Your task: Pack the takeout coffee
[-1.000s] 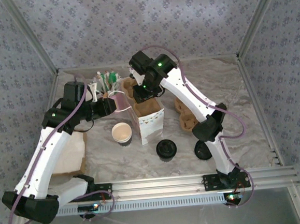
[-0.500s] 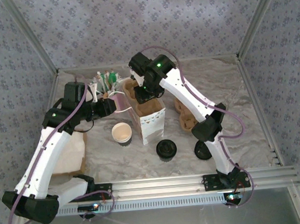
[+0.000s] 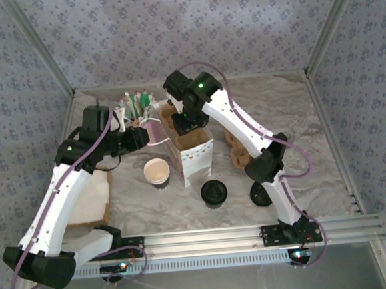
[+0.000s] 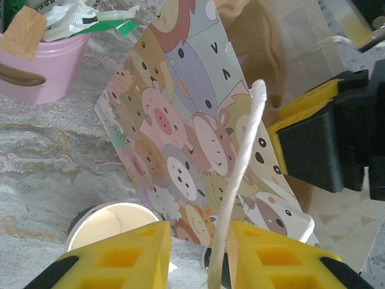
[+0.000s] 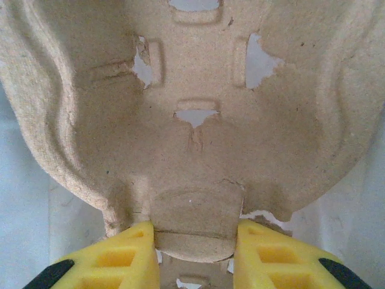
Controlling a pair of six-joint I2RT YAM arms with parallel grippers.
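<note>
The small round paper cup (image 3: 157, 171), cream-white inside with a brownish outer wall, stood upright on the marbled grey table (image 3: 298, 123), its uncovered mouth facing the ceiling and its long axis vertical. We saw it just left of the upright cartoon-animal paper bag (image 3: 195, 154). 1 round black plastic lid (image 3: 213, 193) sat apart, in front of the bag. The left gripper (image 4: 198, 253) pinched the bag's white cord handle (image 4: 240, 174) between narrow jaws. The right gripper (image 5: 195, 238) clamped a tab of the brown moulded cardboard carrier (image 5: 192, 90) by the bag's open top. A pink cup of straws (image 3: 133, 112) stood behind.
</note>
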